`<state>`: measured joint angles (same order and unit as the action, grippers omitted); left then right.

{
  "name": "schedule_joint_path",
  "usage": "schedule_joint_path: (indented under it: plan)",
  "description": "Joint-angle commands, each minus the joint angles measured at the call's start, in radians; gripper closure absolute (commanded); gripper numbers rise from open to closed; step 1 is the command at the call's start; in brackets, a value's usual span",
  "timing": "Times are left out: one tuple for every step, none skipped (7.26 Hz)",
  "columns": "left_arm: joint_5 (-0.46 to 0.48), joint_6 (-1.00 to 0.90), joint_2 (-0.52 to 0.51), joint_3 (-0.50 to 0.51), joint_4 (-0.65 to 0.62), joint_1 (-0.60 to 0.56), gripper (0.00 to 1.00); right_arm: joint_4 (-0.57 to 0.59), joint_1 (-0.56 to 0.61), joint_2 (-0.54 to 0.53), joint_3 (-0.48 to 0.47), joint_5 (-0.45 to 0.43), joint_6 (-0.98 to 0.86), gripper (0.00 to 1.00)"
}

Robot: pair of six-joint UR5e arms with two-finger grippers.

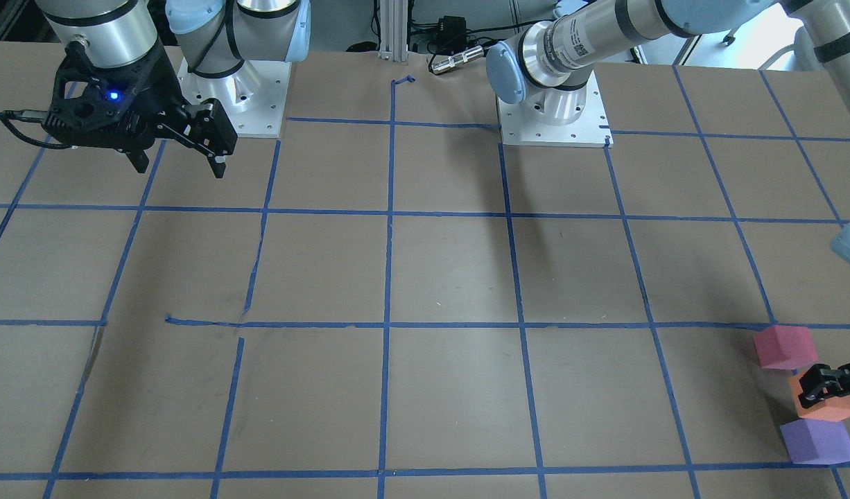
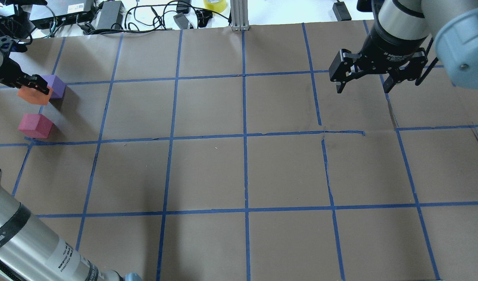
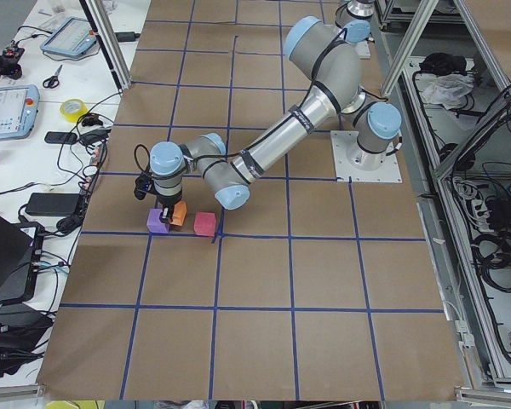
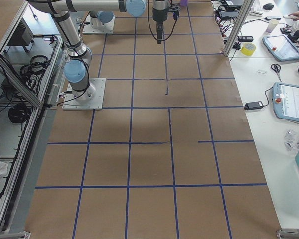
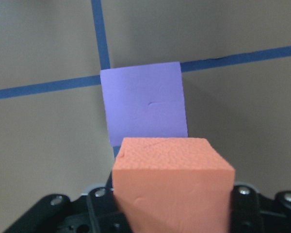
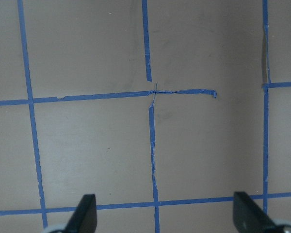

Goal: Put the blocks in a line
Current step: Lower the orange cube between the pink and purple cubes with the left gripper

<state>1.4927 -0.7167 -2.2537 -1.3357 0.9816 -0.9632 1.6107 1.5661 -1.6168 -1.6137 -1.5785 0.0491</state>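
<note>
My left gripper (image 2: 36,86) is shut on the orange block (image 2: 32,96), holding it low at the table's far left, right beside the purple block (image 2: 56,85). In the left wrist view the orange block (image 5: 172,189) sits between the fingers, with the purple block (image 5: 144,102) just beyond it. The red-pink block (image 2: 35,125) lies on the table a short gap away on the orange block's other side. In the front-facing view the red-pink (image 1: 784,346), orange (image 1: 830,409) and purple (image 1: 817,441) blocks form a rough line. My right gripper (image 2: 362,84) is open and empty, hovering far to the right.
Brown paper with a blue tape grid (image 2: 245,134) covers the table. Cables, power bricks and a roll of yellow tape (image 2: 215,4) lie beyond the far edge. The arm bases (image 1: 553,118) stand at the robot's side.
</note>
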Motion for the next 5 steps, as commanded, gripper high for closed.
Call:
schedule_joint_path:
  plan:
    - [0.012,0.014,-0.010,-0.005,0.002,0.008,1.00,0.005,0.000,0.000,0.000,0.000,0.000,0.00]
    - [0.012,0.022,-0.010,-0.010,0.002,0.009,1.00,0.000,-0.001,0.002,0.000,0.000,0.000,0.00]
    - [0.012,0.029,-0.009,-0.008,0.002,0.009,1.00,0.006,0.000,0.000,0.000,0.000,0.000,0.00]
    - [0.011,0.037,-0.012,-0.016,0.003,0.009,1.00,0.003,-0.001,0.002,0.000,0.000,0.000,0.00]
    - [0.011,0.036,-0.015,-0.019,0.003,0.009,1.00,0.006,0.000,0.000,0.000,0.000,0.000,0.00]
